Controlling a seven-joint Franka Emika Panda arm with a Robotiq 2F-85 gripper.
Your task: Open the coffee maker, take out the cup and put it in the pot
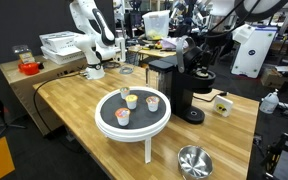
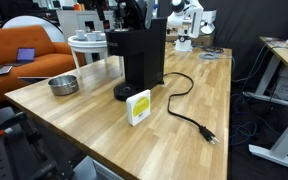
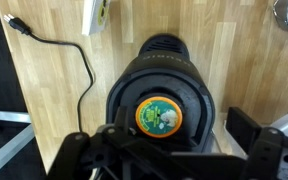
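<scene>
The black coffee maker [image 1: 172, 85] stands on the wooden table and shows in both exterior views [image 2: 139, 55]. In the wrist view its round top [image 3: 164, 75] faces me with the chamber exposed. The cup [image 3: 159, 116], a small pod with an orange-rimmed green top, sits in that chamber. My gripper [image 3: 164, 142] is open and empty just above the machine, with a finger on each side of the pod. It hangs over the machine's top in an exterior view [image 1: 188, 50]. The steel pot [image 1: 194, 160] sits empty near the table edge, also visible in the other view [image 2: 63, 85].
A white pedestal tray [image 1: 101, 118] with four small cups stands beside the machine. A yellow-and-white box [image 2: 138, 107] and the black power cord [image 2: 189, 105] lie next to the base. A second robot arm [image 1: 92, 35] stands at the far end.
</scene>
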